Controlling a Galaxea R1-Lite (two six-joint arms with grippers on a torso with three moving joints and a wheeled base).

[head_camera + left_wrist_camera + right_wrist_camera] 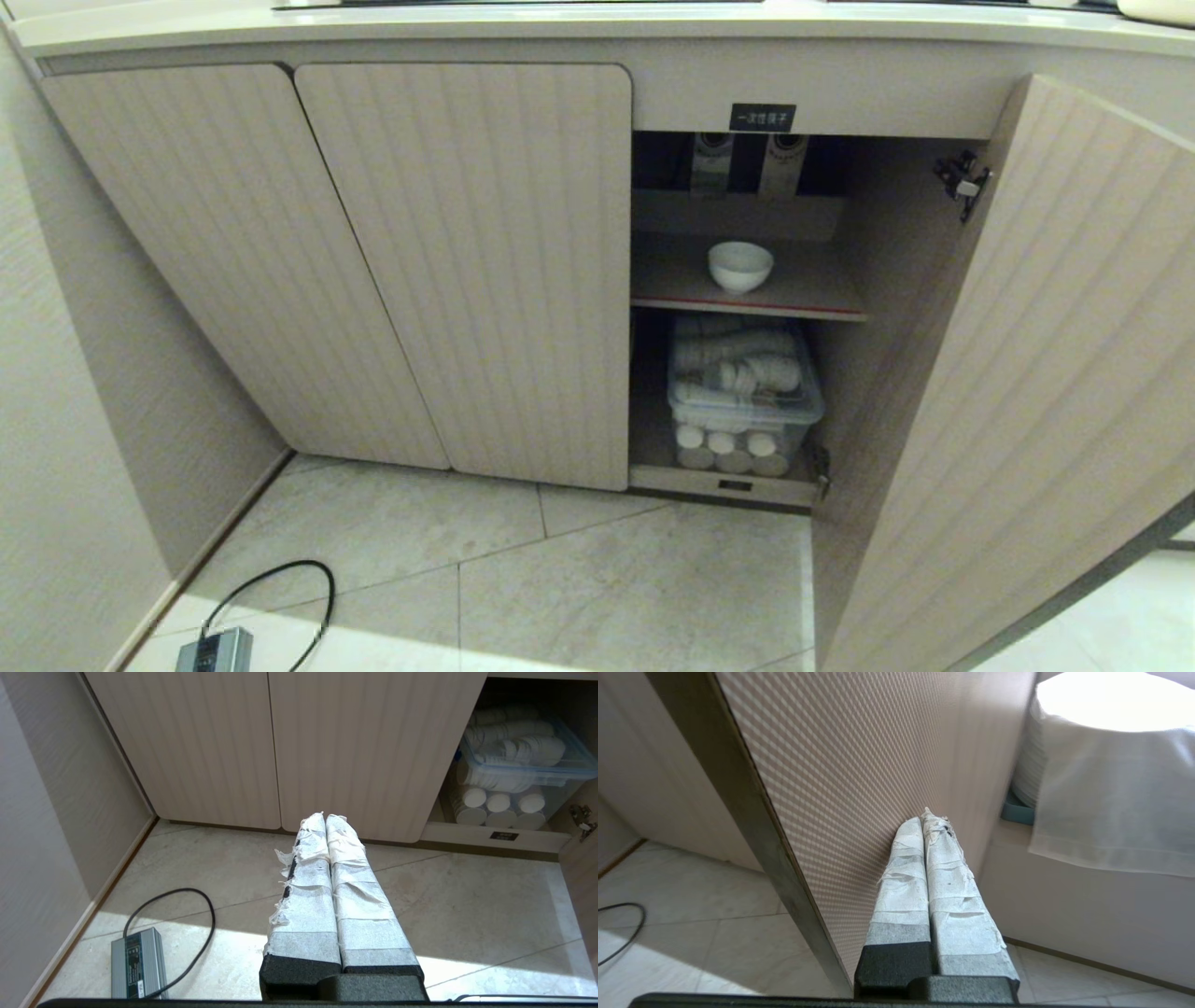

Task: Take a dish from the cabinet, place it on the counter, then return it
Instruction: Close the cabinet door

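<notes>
The dish, a small white bowl, stands upright on the red-edged inner shelf of the cabinet. The cabinet's right door is swung open. The counter runs along the top. Neither gripper shows in the head view. My left gripper is shut and empty, hanging over the floor in front of the closed doors. My right gripper is shut and empty too, its taped fingertips close against the ribbed outer face of the open door. The dish is out of both wrist views.
A clear bin of paper cups fills the lower compartment. A grey power brick with a black cable lies on the tiled floor at the left, near the wall. A white cloth drapes over something beyond the door.
</notes>
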